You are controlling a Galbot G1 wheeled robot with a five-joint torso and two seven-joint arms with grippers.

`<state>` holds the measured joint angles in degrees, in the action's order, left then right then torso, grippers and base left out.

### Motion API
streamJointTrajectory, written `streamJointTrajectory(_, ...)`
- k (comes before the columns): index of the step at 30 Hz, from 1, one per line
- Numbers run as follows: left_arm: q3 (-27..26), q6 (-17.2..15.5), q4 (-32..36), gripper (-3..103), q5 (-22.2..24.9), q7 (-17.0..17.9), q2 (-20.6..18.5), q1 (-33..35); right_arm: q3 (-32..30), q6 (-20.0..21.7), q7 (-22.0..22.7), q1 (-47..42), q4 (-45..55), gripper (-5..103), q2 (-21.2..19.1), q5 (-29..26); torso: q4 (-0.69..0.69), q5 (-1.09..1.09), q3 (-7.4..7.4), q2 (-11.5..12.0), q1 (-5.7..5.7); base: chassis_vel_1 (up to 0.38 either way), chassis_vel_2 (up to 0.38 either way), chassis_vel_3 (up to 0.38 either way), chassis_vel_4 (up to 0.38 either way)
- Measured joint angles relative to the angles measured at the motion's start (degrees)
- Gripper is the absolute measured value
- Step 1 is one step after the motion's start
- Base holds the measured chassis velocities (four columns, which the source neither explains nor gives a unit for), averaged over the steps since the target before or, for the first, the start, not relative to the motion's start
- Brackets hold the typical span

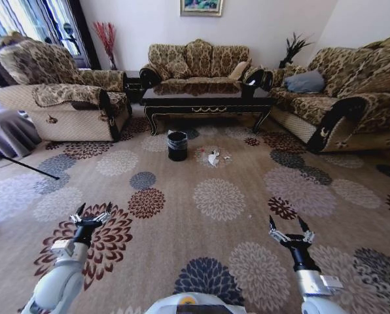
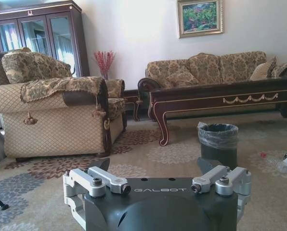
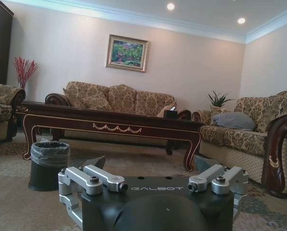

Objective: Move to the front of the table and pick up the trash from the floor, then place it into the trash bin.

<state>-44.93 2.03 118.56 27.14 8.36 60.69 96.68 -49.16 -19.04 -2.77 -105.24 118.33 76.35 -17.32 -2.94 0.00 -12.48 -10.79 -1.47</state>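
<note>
The dark glossy table stands far ahead, in front of the back sofa. On the patterned floor before it sits the black lined trash bin, with the trash, a white crumpled paper and small bits, just to its right. My left gripper and right gripper hang open and empty well above the carpet, well short of these. The left wrist view shows its gripper, the trash bin, the table and a red-capped bottle. The right wrist view shows its gripper, the bin and the table.
An armchair flanks the table on the left, a sofa stands behind it and another sofa on the right. A thin black rod lies across the carpet at far left. Open carpet stretches between me and the bin.
</note>
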Motion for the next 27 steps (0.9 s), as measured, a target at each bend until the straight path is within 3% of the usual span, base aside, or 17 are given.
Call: streamJointTrajectory(27, 0.24, -0.33, 0.23, 100, 0.11, -0.22, 0.17, -0.87, -0.38, -0.26, -0.53, -0.07, 0.01, 100, -0.45, 0.14, 0.00, 0.00, 4.72, 5.96, 1.23, 0.000, 0.000, 0.000, 0.000)
